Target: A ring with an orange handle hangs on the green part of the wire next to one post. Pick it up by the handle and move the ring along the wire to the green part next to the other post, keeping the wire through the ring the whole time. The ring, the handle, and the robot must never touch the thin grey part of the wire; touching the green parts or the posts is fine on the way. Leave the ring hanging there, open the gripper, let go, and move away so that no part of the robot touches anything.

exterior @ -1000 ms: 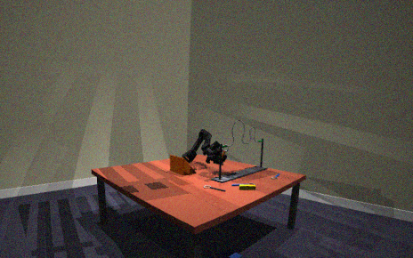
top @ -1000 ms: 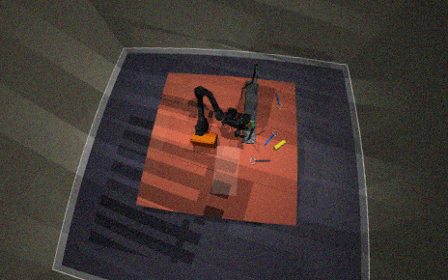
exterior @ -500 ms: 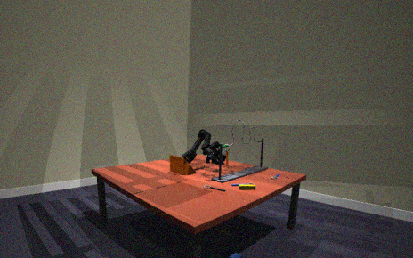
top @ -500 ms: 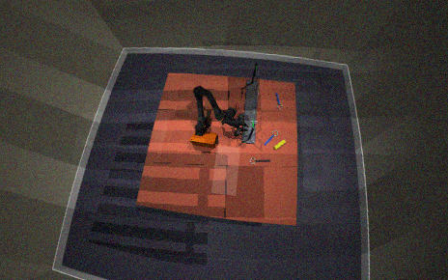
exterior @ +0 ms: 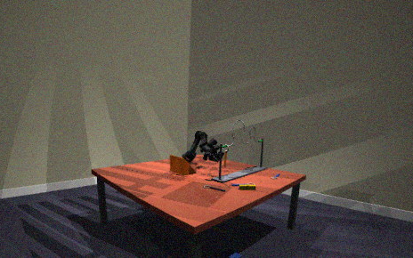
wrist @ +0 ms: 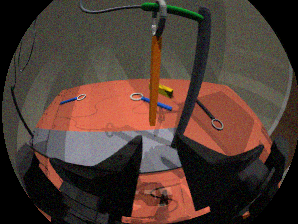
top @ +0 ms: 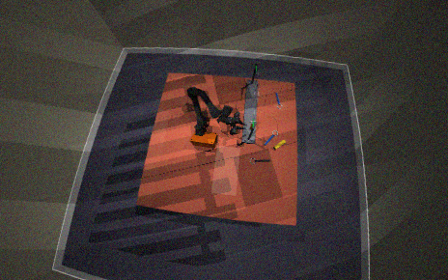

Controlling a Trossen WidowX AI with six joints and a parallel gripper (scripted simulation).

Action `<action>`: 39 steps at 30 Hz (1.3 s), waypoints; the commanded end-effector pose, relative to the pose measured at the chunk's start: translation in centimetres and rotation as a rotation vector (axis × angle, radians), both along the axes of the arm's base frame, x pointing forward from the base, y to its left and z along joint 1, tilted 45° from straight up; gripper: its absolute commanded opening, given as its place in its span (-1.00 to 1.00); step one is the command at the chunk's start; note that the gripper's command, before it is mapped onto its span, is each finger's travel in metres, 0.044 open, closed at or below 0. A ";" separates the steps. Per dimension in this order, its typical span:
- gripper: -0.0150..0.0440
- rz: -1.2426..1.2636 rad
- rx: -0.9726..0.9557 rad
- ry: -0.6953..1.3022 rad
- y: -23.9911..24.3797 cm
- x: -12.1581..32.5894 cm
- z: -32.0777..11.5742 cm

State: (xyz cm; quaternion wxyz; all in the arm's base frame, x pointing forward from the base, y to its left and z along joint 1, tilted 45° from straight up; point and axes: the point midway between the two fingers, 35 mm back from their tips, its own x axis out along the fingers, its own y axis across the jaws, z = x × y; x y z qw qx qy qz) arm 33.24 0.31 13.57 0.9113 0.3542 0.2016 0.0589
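The orange handle (wrist: 156, 80) (exterior: 225, 158) hangs nearly upright under its ring (wrist: 162, 17). The ring is seen almost edge-on around the green part (wrist: 182, 11) (top: 253, 125) beside the near post (wrist: 197, 65) (exterior: 220, 166). The wire appears to pass through it. My gripper (wrist: 159, 138) is partly open and empty; its fingertips are below and on the camera's side of the handle's lower end, with a gap. The thin grey wire (wrist: 112, 8) runs left from the green part. The other green part (exterior: 261, 141) is at the far post (exterior: 262, 155).
The posts stand on a grey base plate (top: 250, 108) (exterior: 245, 173). Behind it lie a yellow block (top: 279, 145) (exterior: 246, 187), two blue-handled rings (wrist: 159, 104) (wrist: 70, 100) and a black-handled ring (wrist: 206, 111). An orange block (top: 204, 140) stands beside the arm's base.
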 end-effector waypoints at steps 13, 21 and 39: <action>0.05 0.002 -0.001 0.005 -0.2 -1.0 0.0; 0.14 -0.003 0.001 0.004 -0.3 -1.0 0.1; 1.00 -0.003 0.001 0.007 -1.4 -5.5 1.6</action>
